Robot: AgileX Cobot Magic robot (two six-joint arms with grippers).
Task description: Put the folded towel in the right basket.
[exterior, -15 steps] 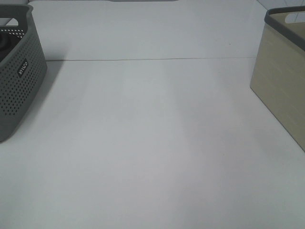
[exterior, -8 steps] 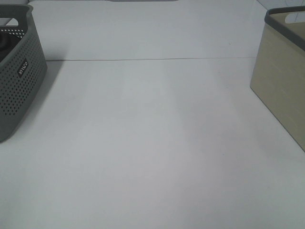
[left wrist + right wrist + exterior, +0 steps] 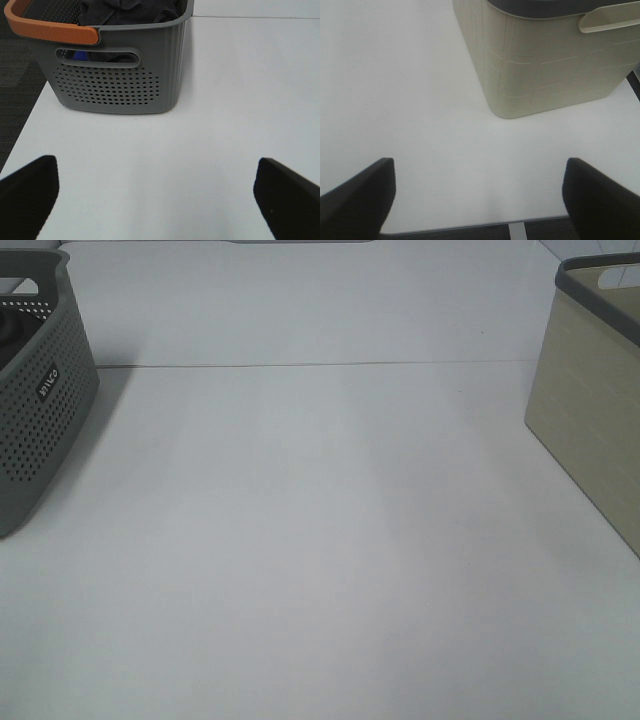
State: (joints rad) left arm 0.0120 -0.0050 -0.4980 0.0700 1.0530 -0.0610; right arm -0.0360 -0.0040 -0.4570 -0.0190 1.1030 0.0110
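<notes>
1. Oddly, no folded towel shows as such in any view; the only cloth visible is a dark, crumpled heap of fabric [image 3: 127, 11] inside the grey perforated basket [image 3: 117, 75] at the left of the tabletop [image 3: 320, 540]; whether the towel lies among it I cannot tell.
2. Its destination, the beige basket [image 3: 590, 430] at the right, stands well apart from the grey one; its inside is hidden.
3. Left claw [image 3: 155, 195]: wide open and empty, poised short of the grey basket; right claw [image 3: 477, 197]: likewise spread and holding nothing, near the beige basket's rounded corner.
4. Risks, as I judge them:
   - the cloth is bunched, so a grasp could catch the wrong piece or several at once;
   - a soft fold can slump open when lifted from one edge, spoiling the fold on the way across;
   - the grey basket's orange handle [image 3: 50, 30] and raised rim stand in the approach path, so a low descent could knock or drag the light basket;
   - the beige basket's walls are tall, so a low carry could snag on its dark rim [image 3: 590, 275].
5. Materials: the grey basket is moulded plastic, dotted with small holes, with a slot handhold and rounded corners; the beige one has smooth panelled walls with faint grid lines and a cut-out grip; the tabletop is matte white and featureless, crossed by one thin seam.
</notes>
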